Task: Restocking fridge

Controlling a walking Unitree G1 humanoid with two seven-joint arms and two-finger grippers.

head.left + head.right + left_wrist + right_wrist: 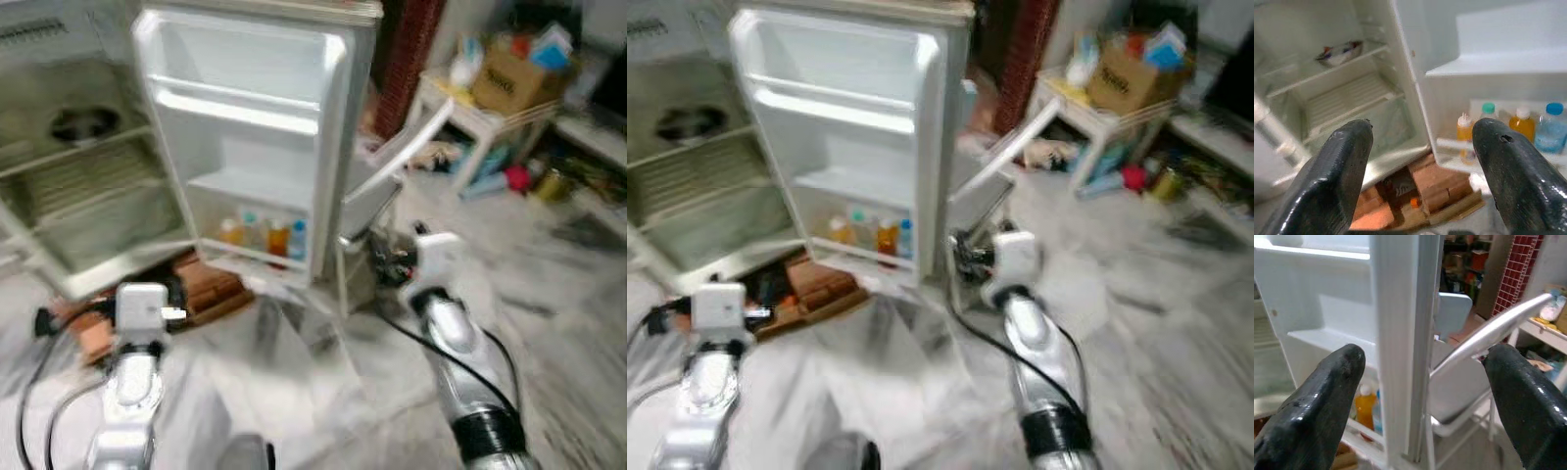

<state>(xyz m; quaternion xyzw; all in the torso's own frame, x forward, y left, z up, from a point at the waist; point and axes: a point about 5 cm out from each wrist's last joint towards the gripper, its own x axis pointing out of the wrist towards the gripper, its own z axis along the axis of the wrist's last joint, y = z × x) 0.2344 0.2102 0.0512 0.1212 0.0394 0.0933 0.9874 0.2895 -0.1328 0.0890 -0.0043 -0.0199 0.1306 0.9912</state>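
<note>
Open fridge [88, 166] with its door [245, 137] swung wide toward the robot; the cabinet interior lies at the robot's left, the door's inner face straight ahead. Door shelves: the upper ones bare, the lowest holding a row of bottles [1508, 128], namely a yellow one with a white nozzle, one with a teal cap, an orange one with a white cap and a clear one with a blue cap, all upright and side by side. Cabinet interior: wire shelves, with a pale bowl-like dish [1339, 53] on an upper shelf; its contents are too blurred to tell. Under the fridge: red bricks [1435, 188] on a flat board, supporting the cabinet off the pale floor [323, 392].

Left gripper [1420, 161]: raised before the fridge opening, fingers spread wide, nothing between them. Right gripper [1425, 396]: raised facing the door's outer edge, fingers likewise spread wide and empty; the door edge stands between the two fingers in the wrist view, not touching either.

Just beyond the door edge, on the robot's right: a white folding chair [392, 186] with a tilted back, near the right gripper. Farther right: a low white table [490, 122] carrying a cardboard box [509, 83] and assorted clutter, with more items scattered on the floor beside it.
</note>
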